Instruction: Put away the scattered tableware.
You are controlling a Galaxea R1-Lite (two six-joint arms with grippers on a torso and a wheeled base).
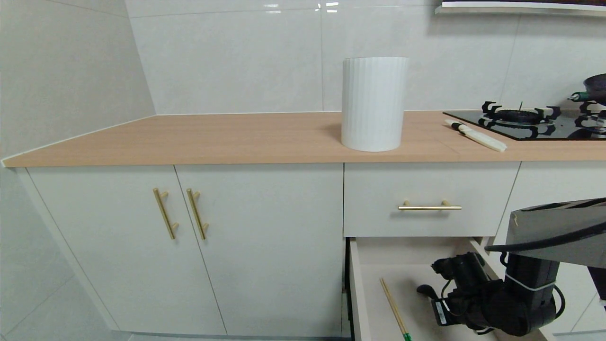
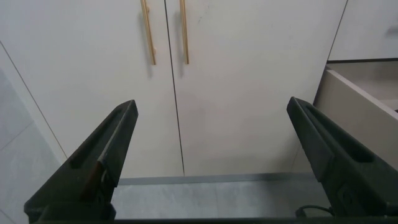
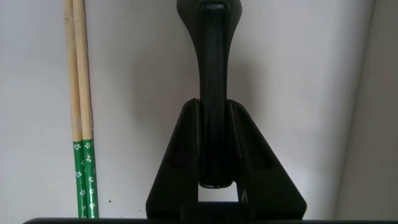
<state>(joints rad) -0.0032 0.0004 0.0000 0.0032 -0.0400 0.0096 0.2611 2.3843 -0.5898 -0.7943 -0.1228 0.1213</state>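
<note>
The lower drawer [image 1: 358, 284] stands pulled out, and a pair of wooden chopsticks [image 1: 393, 307] with green ends lies on its floor. My right gripper [image 1: 442, 296] is inside the drawer, shut on the handle of a black spoon [image 1: 424, 290]. In the right wrist view the spoon handle [image 3: 211, 37] runs straight out from between the shut gripper [image 3: 213, 109], with the chopsticks [image 3: 79, 93] lying parallel beside it. A white knife [image 1: 475, 135] lies on the counter beside the stove. My left gripper [image 2: 211, 106] hangs open and holds nothing, low in front of the cabinet doors.
A tall white ribbed container [image 1: 374, 103] stands on the wooden counter [image 1: 213, 137]. A black gas stove [image 1: 521, 118] is at the right. The upper drawer [image 1: 428, 199] is closed. The cabinet doors' gold handles [image 2: 166, 31] face the left gripper; the open drawer's side [image 2: 360, 93] is nearby.
</note>
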